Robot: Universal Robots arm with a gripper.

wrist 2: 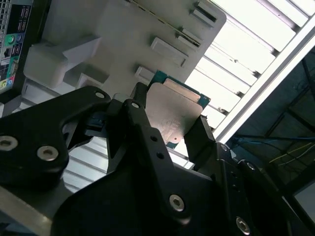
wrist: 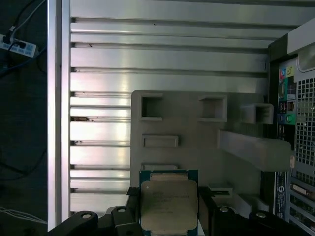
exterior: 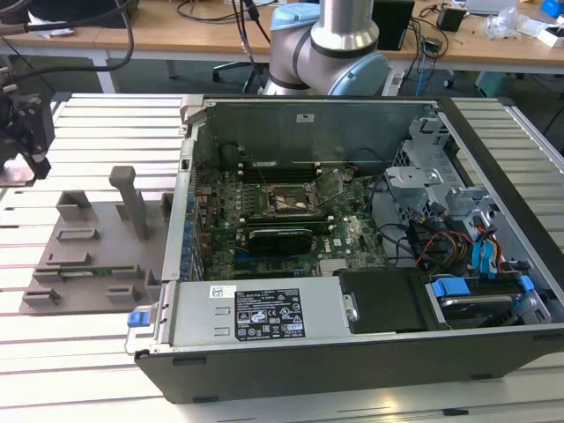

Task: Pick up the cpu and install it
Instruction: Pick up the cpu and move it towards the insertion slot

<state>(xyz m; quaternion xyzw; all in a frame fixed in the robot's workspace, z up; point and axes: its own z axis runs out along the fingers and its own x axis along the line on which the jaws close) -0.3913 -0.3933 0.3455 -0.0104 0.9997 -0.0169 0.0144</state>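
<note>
**CPU Position: Held in Gripper**

The gripper [wrist 2: 171,117] is closed on the cpu [wrist 2: 173,105]. One black finger [wrist 2: 147,132] bears on each of two opposite edges. The metal top of the cpu faces the cameras in both wrist views, with a green border visible at its far edge.

In the first wrist view, the cpu [wrist: 169,206] sits over the near edge of the grey tray [wrist: 197,142], which lies on the slatted aluminium table [wrist: 147,49].

In the exterior view, the gripper [exterior: 22,132] is at the exterior view's left edge, beyond the tray [exterior: 97,238]. It is well apart from the open computer case [exterior: 352,352] and the motherboard socket [exterior: 286,201].
</note>
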